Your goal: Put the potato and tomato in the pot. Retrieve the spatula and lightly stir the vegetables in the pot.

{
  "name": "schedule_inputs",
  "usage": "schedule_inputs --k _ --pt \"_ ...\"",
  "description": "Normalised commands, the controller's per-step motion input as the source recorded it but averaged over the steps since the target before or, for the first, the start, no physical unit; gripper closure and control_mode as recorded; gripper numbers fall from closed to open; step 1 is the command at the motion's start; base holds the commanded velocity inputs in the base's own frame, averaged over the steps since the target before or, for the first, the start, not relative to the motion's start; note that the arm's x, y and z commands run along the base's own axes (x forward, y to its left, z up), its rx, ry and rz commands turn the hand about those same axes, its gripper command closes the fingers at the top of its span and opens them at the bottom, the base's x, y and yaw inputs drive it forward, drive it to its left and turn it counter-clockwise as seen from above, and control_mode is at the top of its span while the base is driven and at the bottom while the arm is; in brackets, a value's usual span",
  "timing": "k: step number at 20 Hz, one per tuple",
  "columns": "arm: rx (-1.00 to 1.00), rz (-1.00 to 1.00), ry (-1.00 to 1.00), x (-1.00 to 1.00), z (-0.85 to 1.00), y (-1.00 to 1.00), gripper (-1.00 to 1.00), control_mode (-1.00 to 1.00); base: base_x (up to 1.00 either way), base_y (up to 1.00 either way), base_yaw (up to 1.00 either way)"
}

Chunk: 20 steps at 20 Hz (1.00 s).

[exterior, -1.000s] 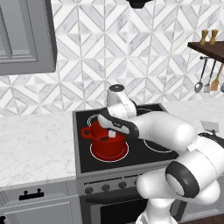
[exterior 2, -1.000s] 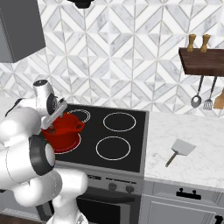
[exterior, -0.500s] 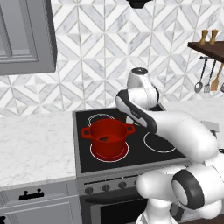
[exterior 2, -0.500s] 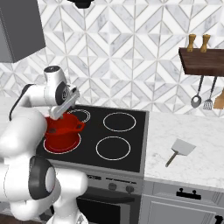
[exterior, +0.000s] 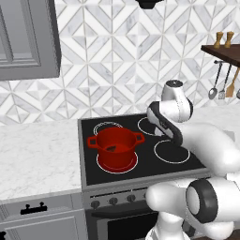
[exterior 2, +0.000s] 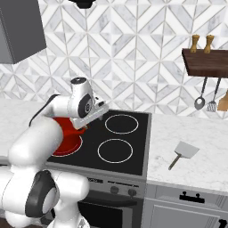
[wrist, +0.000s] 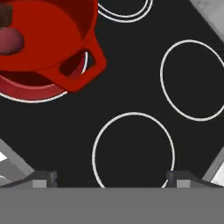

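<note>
From the left base view, my arm rises from the lower right, bends over the stove (exterior: 140, 159) and carries my wrist above the back of the cooktop, to the right of the pot (exterior: 116, 147). My gripper (exterior: 158, 123) hangs there, tilted down toward the burners, apart from the pot. The red pot sits on the front left burner ring, upright, with something dark lying inside it that I cannot make out from here.

From the right base view, my arm comes up from the lower left and my forearm crosses in front of the pot (exterior 2: 67, 133), hiding most of it; only part of its red wall and base show, on the front left burner. My gripper (exterior 2: 95, 113) points out over the middle of the cooktop, holding nothing. The spatula (exterior 2: 182, 153) lies flat on the marble counter (exterior 2: 196, 173) to the right of the stove, its pale blade farther from the base and its dark handle angled toward the front edge, well apart from my hand.

In the hand view I look straight down on the black cooktop. My two fingertips (wrist: 43, 177) stand wide apart with a bare burner ring between them. The pot (wrist: 52, 43) fills the upper left corner, one side handle toward me, and a round reddish tomato (wrist: 11, 41) rests inside it.
</note>
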Motion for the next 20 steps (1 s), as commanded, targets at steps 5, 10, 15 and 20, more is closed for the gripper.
schedule_inputs --k 5,10,15,20 --pt "0.03 -0.41 0.0 0.35 -0.85 -1.0 -1.0 -1.0 0.0 0.0 0.0" --pt "0.08 -0.55 0.01 0.0 -0.32 -1.0 -1.0 -1.0 0.0 0.0 0.0" --pt "0.2 -0.37 0.04 -0.04 0.0 -1.0 -1.0 -1.0 0.0 0.0 0.0" --pt "0.21 -0.15 0.0 -0.06 0.0 -1.0 -1.0 -1.0 0.0 0.0 0.0"
